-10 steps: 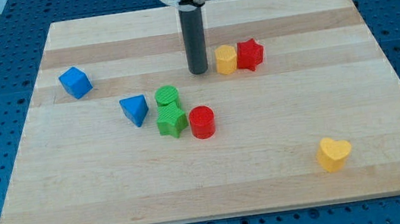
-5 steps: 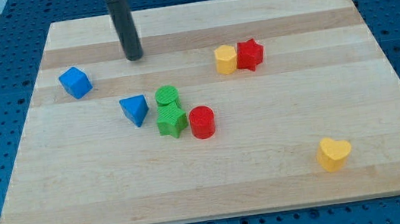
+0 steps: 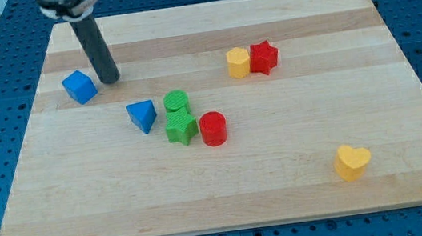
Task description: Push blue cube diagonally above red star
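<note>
Wooden board (image 3: 283, 182) on blue perforated bench. No jaws on this rig, only a rod. My tip (image 3: 110, 79) down on the board, just right of the blue cube (image 3: 79, 87), near the view's upper left. Red star (image 3: 264, 57) well apart at the view's right, touching a yellow block (image 3: 238, 63). Blue wedge (image 3: 142, 114), two green blocks (image 3: 179, 115) and red cylinder (image 3: 213, 128) clustered mid-board; yellow heart (image 3: 352, 161) at lower right. Step in hand, by judgement: approach. Next move: rounding the cube to its left side, then pushing rightward, above the cluster.
</note>
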Controlling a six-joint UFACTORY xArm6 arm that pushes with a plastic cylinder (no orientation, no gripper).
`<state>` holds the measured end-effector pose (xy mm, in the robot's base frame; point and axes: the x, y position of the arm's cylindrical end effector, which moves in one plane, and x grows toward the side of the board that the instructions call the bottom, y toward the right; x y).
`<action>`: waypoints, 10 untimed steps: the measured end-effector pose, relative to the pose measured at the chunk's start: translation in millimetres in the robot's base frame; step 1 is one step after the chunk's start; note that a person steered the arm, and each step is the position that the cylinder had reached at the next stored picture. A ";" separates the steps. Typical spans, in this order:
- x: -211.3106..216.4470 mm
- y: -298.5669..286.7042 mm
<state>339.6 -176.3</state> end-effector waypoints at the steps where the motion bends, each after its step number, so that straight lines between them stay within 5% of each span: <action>1: -39.4 -63.5; 2: -38.9 -127.3; 4: 42.6 -114.8; 5: 62.9 -63.6; 8: 17.0 -63.0; 10: -0.9 19.0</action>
<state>338.6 -157.3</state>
